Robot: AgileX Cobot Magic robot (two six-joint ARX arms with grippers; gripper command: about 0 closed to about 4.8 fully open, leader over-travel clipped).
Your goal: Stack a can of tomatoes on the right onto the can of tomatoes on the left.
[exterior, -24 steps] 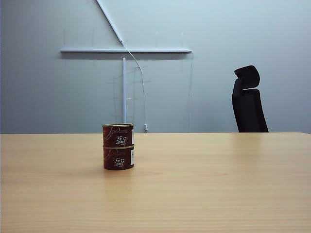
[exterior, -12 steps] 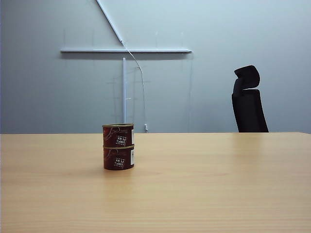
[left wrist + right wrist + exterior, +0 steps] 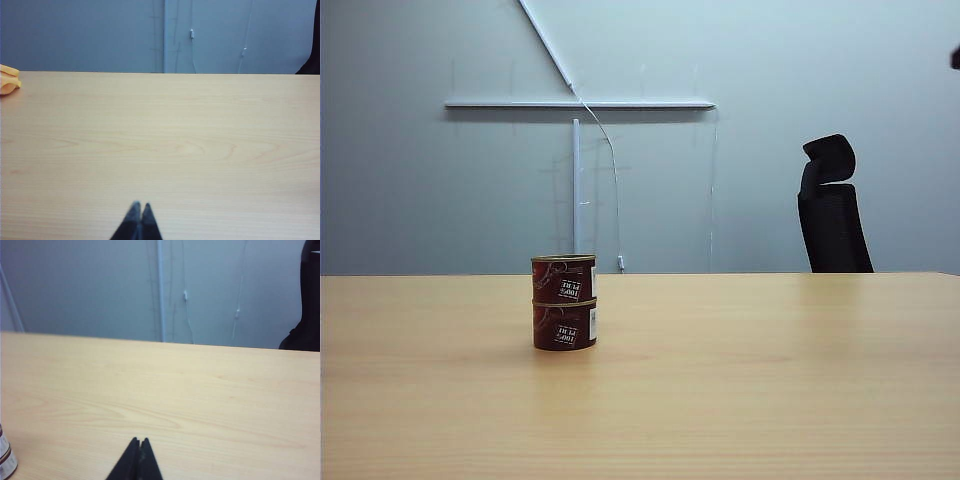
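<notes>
Right gripper [image 3: 139,440] pressed together, empty, over bare table [image 3: 740,380]; left gripper [image 3: 139,205] likewise closed; top can [image 3: 563,277] sits on bottom can [image 3: 564,327], stack at table's 9 o'clock; stacking looks done; next: park arms.

Both stacked tomato cans [image 3: 564,302] carry white labels, mirrored, apparently "100% PURE".
</notes>
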